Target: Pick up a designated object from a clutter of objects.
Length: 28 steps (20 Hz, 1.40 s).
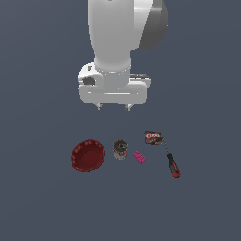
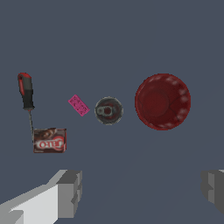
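The small magenta-pink block [image 1: 139, 156] lies flat on the grey surface between the can [image 1: 120, 150] and the screwdriver [image 1: 172, 164]. It also shows in the wrist view [image 2: 78, 105]. My gripper [image 1: 113, 108] hangs high above the clutter, open and empty, its two fingertips wide apart. In the wrist view its fingers [image 2: 70, 192] show well apart, with nothing between them. The block is apart from the can and from the packet [image 1: 152, 137].
A dark red bowl [image 1: 88, 155] sits at the exterior view's left of the can. The red-brown packet [image 2: 50, 140] touches the screwdriver's shaft [image 2: 30, 122]; its red-and-black handle [image 2: 25, 90] points away from it. The can [image 2: 108, 110] stands upright.
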Each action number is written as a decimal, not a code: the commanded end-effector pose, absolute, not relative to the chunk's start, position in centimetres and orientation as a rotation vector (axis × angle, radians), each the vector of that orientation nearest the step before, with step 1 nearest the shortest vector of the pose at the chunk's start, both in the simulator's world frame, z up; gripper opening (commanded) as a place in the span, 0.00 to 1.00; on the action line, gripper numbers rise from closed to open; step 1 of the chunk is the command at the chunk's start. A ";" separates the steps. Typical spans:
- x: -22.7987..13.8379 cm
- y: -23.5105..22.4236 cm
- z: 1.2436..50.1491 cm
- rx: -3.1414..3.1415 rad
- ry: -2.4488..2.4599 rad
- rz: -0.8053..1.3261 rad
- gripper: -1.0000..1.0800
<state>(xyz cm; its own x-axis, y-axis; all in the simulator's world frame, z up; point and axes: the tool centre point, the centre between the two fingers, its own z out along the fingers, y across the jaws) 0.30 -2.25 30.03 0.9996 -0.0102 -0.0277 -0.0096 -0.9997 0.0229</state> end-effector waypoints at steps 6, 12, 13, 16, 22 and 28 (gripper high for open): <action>0.2 -2.1 30.2 3.122 -0.010 -0.041 0.96; 0.0 -1.8 30.3 3.128 -0.003 -0.038 0.96; 0.0 -1.8 30.3 3.128 -0.003 -0.038 0.96; 0.0 -1.8 30.2 3.127 0.000 -0.038 0.96; 0.9 -1.2 28.8 3.120 0.074 -0.036 0.96; 2.5 0.1 25.6 3.103 0.236 -0.033 0.96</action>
<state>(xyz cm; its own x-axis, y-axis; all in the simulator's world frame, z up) 2.09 -0.27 26.56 0.9924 0.1212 -0.0226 0.1217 -0.9922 0.0260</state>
